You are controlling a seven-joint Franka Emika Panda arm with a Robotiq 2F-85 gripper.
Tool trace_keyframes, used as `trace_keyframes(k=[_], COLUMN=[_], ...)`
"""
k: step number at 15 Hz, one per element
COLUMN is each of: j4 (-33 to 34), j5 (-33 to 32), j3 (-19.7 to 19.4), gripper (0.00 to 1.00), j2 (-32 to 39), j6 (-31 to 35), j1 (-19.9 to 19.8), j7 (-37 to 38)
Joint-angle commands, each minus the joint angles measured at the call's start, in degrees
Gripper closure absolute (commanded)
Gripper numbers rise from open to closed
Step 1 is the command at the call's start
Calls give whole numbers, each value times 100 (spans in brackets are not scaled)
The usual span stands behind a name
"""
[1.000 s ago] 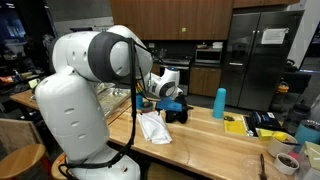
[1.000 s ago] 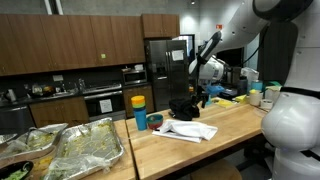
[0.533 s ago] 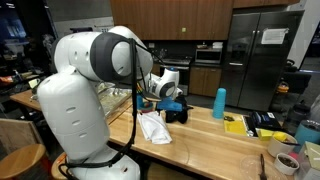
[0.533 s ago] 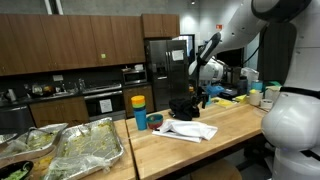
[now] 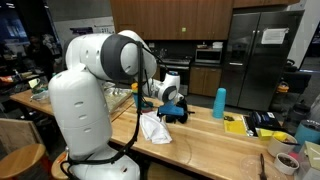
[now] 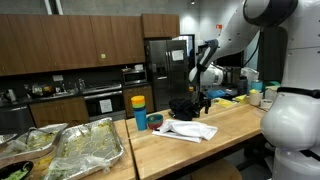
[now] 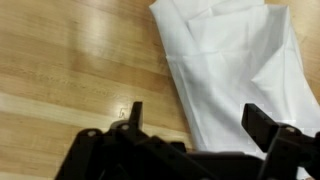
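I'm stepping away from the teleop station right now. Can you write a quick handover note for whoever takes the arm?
Gripper: open and empty, hovering low over the wooden counter, one finger above bare wood and one above the white cloth.
Cloth: lying rumpled on the counter, close to a black object.
Done: gripper lined up over the cloth's edge.
Left: cloth not yet gripped.
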Motion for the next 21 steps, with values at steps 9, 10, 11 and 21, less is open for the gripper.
trace_keyframes(k=[9, 10, 11, 21], j4=[146, 147, 162, 111], j5=[-541, -568, -573, -611], j3=[178, 178, 183, 313], gripper=[0, 0, 0, 0], j2=[414, 427, 446, 683], j6=[-119, -119, -143, 59], j1=[-172, -180, -196, -205], j7=[295, 288, 237, 182])
